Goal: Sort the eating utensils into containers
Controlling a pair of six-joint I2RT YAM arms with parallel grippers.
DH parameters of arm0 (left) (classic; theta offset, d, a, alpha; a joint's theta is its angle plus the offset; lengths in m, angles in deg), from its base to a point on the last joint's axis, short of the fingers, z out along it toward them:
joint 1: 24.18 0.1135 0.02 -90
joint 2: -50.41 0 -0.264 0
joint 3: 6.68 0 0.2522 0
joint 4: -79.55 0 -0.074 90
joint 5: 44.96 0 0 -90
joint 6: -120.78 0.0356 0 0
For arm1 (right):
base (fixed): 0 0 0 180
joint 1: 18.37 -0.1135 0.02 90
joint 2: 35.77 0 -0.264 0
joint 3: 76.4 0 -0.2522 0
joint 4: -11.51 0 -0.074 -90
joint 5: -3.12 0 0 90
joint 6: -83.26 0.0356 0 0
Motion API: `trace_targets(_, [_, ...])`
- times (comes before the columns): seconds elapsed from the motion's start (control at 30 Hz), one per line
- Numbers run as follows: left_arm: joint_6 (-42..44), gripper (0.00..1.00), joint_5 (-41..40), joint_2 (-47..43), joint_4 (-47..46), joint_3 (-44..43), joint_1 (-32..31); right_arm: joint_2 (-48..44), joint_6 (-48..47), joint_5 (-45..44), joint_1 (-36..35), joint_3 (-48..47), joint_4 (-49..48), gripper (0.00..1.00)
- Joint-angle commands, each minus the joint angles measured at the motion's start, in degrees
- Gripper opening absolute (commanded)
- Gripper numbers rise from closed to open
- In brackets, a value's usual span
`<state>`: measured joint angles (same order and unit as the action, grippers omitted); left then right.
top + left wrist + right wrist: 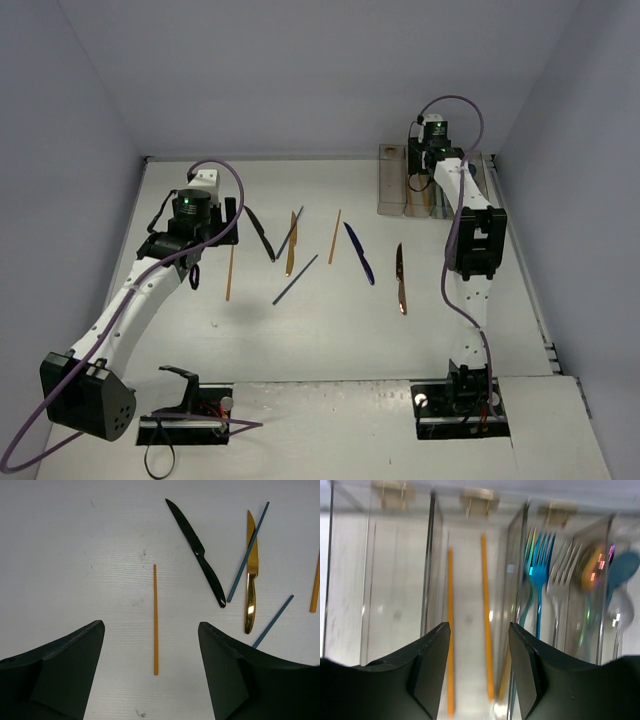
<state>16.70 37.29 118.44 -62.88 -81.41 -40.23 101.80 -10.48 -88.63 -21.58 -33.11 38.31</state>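
We are mid-sort: our right pincer [479, 627] hangs open over the bin [431, 555] of chopsticks [484, 580], apparently empty though the view blurs, while our open left pincer [150, 626] must lower and close on the orange chopstick [155, 605] lying on the table [75, 555].

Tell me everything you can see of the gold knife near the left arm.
The gold knife is one piece of shiny, mirror-like metal: a pointed blade and a rounded handle with a glare. It lies flat on the white table, unheld, tip pointing away from the open left pincer. A blue chopstick crosses its blade; the black knife lies alongside, apart.
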Motion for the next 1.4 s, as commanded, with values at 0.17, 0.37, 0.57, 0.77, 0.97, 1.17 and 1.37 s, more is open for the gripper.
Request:
trace_targets(0.17, [0.0,0.73,-0.4,-1.9,-2.1,-1.7,0.3,-27.0,10.3,-12.4,-11.9,27.1,-7.2,0.50])
trace_targets(0.37, [-0.3,0.73,0.1,-2.1,-2.2,-1.8,0.4,-33.7,22.4,-14.0,-20.9,40.4,-9.7,0.51])
trace_targets(0.57, [-0.5,0.73,0.3,-2.2,-2.2,-1.8,0.4,-31.3,31.7,-17.0,-28.2,45.2,-9.9,0.51])
trace_targets(0.77, [-0.7,0.73,0.4,-1.8,-2.2,-1.7,0.4,-26.9,36.2,-21.7,-33.1,44.3,-9.9,0.48])
trace_targets(0.97, [-0.7,0.73,0.3,-1.9,-2.2,-1.7,0.4,-22.6,38.8,-22.8,-35.2,43.8,-9.9,0.45])
trace_targets(1.17, [-0.8,0.73,0.5,-1.6,-2.2,-1.7,0.4,-20.2,40.4,-22.9,-35.9,43.7,-9.8,0.43])
trace_targets(1.37, [-0.8,0.73,0.5,-1.4,-2.1,-1.7,0.4,-19.2,40.1,-22.2,-36.3,44.5,-9.8,0.37])
